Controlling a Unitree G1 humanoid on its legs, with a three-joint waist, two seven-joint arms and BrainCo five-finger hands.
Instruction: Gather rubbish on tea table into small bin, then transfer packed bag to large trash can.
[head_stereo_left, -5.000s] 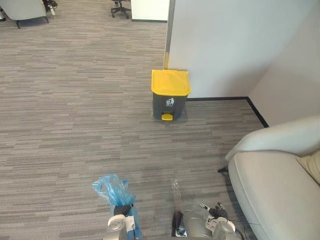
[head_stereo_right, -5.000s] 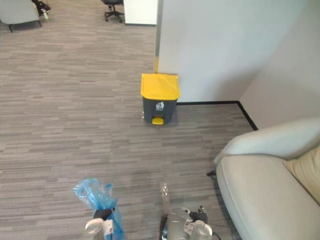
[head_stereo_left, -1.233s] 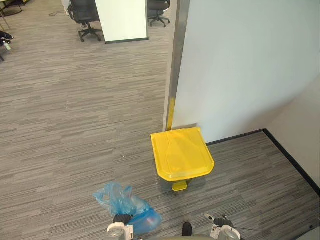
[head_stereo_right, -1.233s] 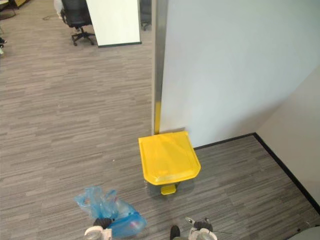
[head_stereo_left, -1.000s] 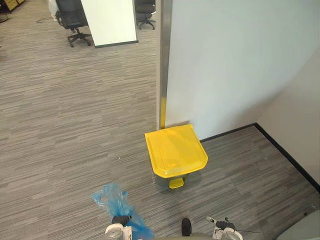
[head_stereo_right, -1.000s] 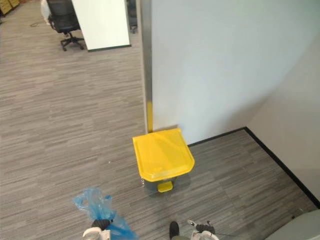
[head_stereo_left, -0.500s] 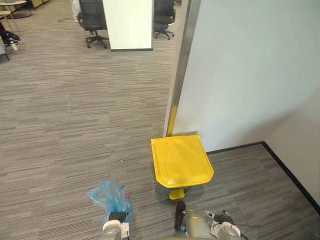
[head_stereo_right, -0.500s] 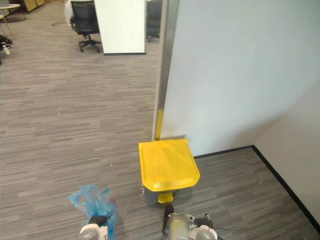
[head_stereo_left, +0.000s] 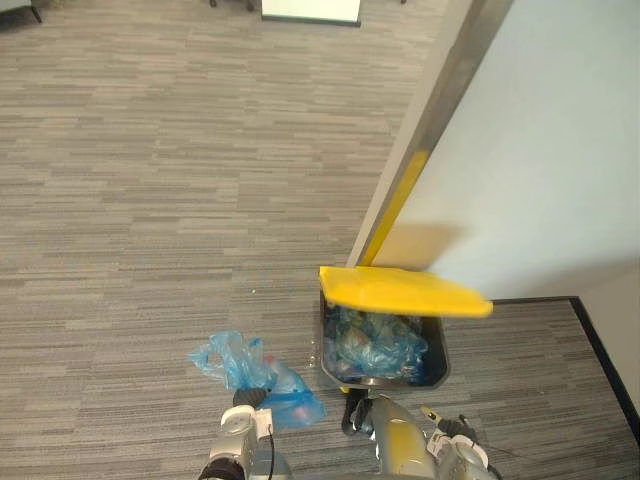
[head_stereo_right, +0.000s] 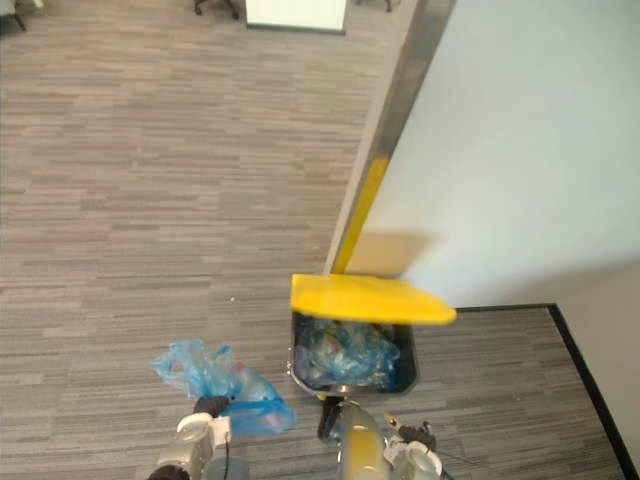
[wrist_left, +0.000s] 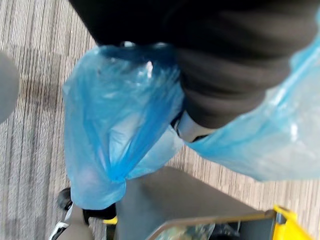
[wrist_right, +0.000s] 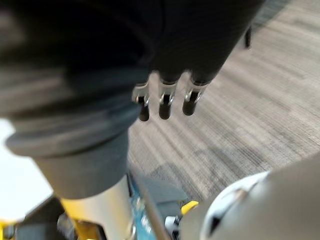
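The packed blue bag (head_stereo_left: 255, 372) sat clenched in my left hand (head_stereo_left: 243, 399), just left of the large pedal bin (head_stereo_left: 436, 372), not yet inside. The bin's yellow lid (head_stereo_left: 400, 291) stood raised. My right hand (wrist_right: 163, 100) dangled relaxed and empty. The lift over the bin and the drop remained.

Count: one trash can (head_stereo_left: 438, 366) with one yellow lid (head_stereo_left: 400, 290). Outside the can, one blue bag (head_stereo_left: 250, 368). Inside it, blue bagged rubbish (head_stereo_left: 375, 340) — pieces cannot be told apart, no number entered. Two in all — left robot hand (head_stereo_left: 243, 398), right robot hand (wrist_right: 164, 102).
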